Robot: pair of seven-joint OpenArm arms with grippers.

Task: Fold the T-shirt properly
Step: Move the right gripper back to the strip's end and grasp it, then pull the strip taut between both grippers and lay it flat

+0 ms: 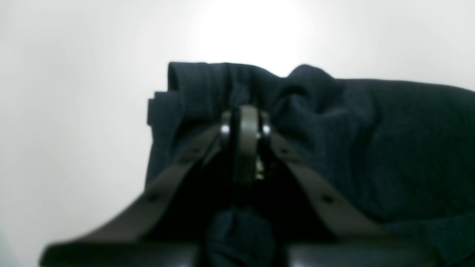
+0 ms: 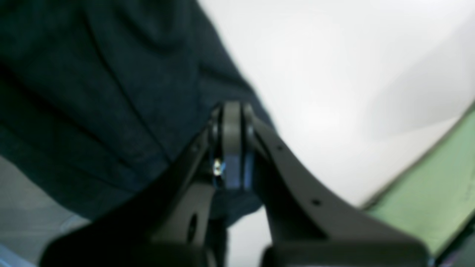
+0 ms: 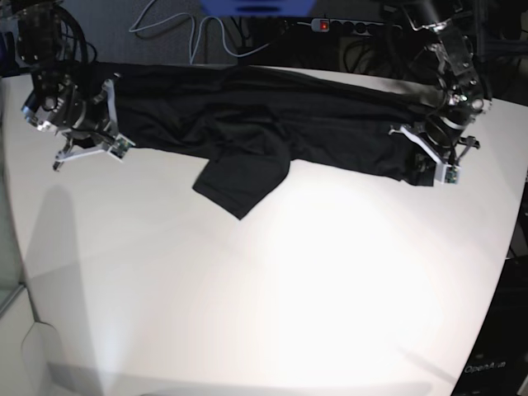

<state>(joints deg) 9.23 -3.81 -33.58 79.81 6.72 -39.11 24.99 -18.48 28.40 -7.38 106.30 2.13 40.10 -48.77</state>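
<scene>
We see the T-shirt (image 3: 264, 124) stretched in a long dark band across the upper part of the white tabletop (image 3: 272, 280) in the base view, with a folded flap hanging down toward the middle of the frame. At the right of that view, the left claw (image 1: 245, 111) is closed tight on bunched fabric at the shirt's end. At the upper left of the base view, the right claw (image 2: 232, 109) has its jaws pressed together at the shirt's other edge, with nothing between them, though the wrist picture is blurred.
</scene>
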